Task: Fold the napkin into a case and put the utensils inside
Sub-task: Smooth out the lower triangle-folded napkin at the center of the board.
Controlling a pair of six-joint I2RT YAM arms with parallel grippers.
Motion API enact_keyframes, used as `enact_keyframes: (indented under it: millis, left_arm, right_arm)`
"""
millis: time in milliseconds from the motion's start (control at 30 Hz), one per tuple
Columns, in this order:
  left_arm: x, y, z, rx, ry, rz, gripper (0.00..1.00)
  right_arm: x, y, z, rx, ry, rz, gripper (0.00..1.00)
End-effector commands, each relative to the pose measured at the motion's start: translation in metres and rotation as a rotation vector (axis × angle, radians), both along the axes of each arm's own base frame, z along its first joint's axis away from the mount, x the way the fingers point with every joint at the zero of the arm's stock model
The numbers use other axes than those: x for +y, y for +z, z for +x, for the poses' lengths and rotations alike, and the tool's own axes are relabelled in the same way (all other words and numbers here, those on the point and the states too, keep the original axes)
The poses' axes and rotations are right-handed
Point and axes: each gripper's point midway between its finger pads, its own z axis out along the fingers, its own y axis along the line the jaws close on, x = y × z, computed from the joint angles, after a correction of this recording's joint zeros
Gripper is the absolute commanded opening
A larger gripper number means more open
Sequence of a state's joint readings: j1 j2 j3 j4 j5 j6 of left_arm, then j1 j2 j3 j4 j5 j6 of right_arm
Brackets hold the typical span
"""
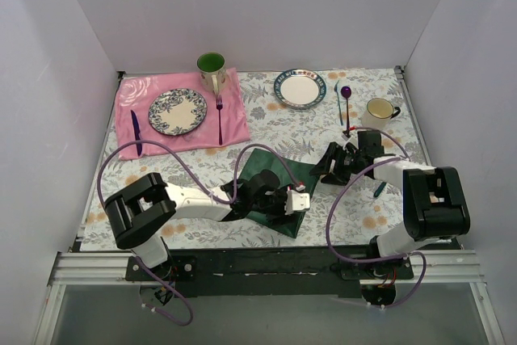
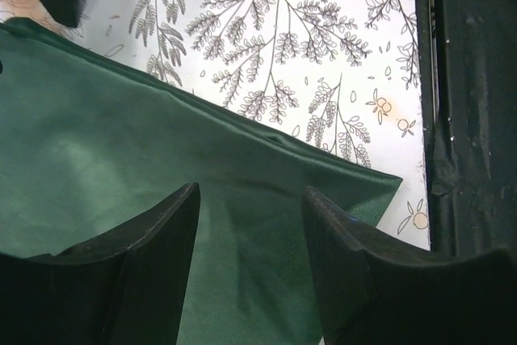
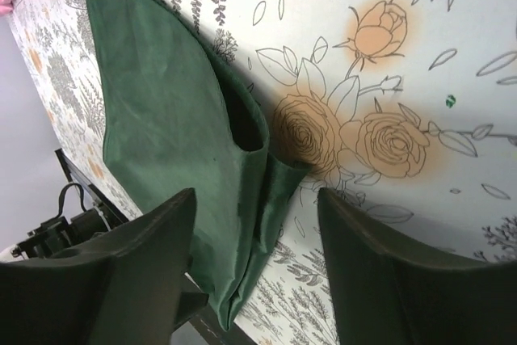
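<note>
The dark green napkin (image 1: 271, 177) lies folded on the floral tablecloth at the near middle. My left gripper (image 1: 292, 204) is open and low over the napkin's near corner; in the left wrist view (image 2: 250, 199) its jaws stand apart over the green cloth (image 2: 121, 167). My right gripper (image 1: 323, 169) is open at the napkin's right corner. In the right wrist view (image 3: 254, 199) the napkin (image 3: 161, 119) shows a folded edge with an open pocket between the jaws. A slim green-handled utensil (image 1: 338, 101) lies at the back right. Another green handle (image 1: 379, 190) peeks out beside my right arm.
A pink cloth (image 1: 234, 123) at the back left holds a patterned plate (image 1: 177, 111), a purple fork (image 1: 219, 117) and a blue knife (image 1: 136, 131). A green mug (image 1: 212, 69), a white plate (image 1: 300, 89), a purple spoon (image 1: 346, 103) and a cream mug (image 1: 378, 112) stand behind. The black rail (image 2: 472, 103) borders the near edge.
</note>
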State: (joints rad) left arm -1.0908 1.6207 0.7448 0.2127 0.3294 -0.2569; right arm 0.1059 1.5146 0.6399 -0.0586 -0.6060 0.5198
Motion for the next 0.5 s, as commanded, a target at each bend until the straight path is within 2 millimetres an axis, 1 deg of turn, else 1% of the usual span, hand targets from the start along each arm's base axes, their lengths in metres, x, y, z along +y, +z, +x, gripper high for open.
enact_keyframes:
  millis: [0, 33, 100, 200, 233, 300, 333, 400, 433, 467]
  left_arm:
    - [0.002, -0.006, -0.008, -0.002, -0.037, 0.006, 0.50]
    - [0.003, -0.010, -0.009, 0.002, -0.042, 0.014, 0.48]
    - [0.005, -0.013, -0.012, 0.009, -0.054, 0.019, 0.45]
    - [0.008, -0.021, -0.014, 0.018, -0.061, 0.038, 0.40]
    - [0.009, -0.023, -0.014, 0.020, -0.064, 0.043, 0.37]
    - [0.012, -0.026, -0.017, 0.023, -0.073, 0.053, 0.34]
    - [0.013, -0.028, -0.018, 0.029, -0.077, 0.057, 0.33]
    - [0.015, -0.031, -0.020, 0.036, -0.082, 0.065, 0.30]
    - [0.016, -0.032, -0.022, 0.039, -0.085, 0.069, 0.29]
    - [0.016, -0.033, -0.022, 0.043, -0.088, 0.070, 0.27]
  right_arm:
    - [0.005, 0.002, 0.014, -0.057, 0.020, 0.031, 0.64]
    - [0.005, 0.002, 0.015, -0.058, 0.021, 0.033, 0.58]
    - [0.005, 0.000, 0.017, -0.061, 0.024, 0.032, 0.52]
    - [0.004, -0.003, 0.020, -0.068, 0.026, 0.017, 0.39]
    - [0.003, -0.003, 0.022, -0.078, 0.032, 0.009, 0.31]
    - [0.001, -0.004, 0.026, -0.085, 0.033, -0.006, 0.23]
    - [0.000, -0.001, 0.031, -0.108, 0.041, -0.017, 0.16]
    - [-0.002, -0.002, 0.037, -0.125, 0.041, -0.037, 0.08]
    - [-0.003, -0.002, 0.040, -0.137, 0.045, -0.045, 0.01]
    - [-0.004, -0.001, 0.046, -0.152, 0.050, -0.054, 0.01]
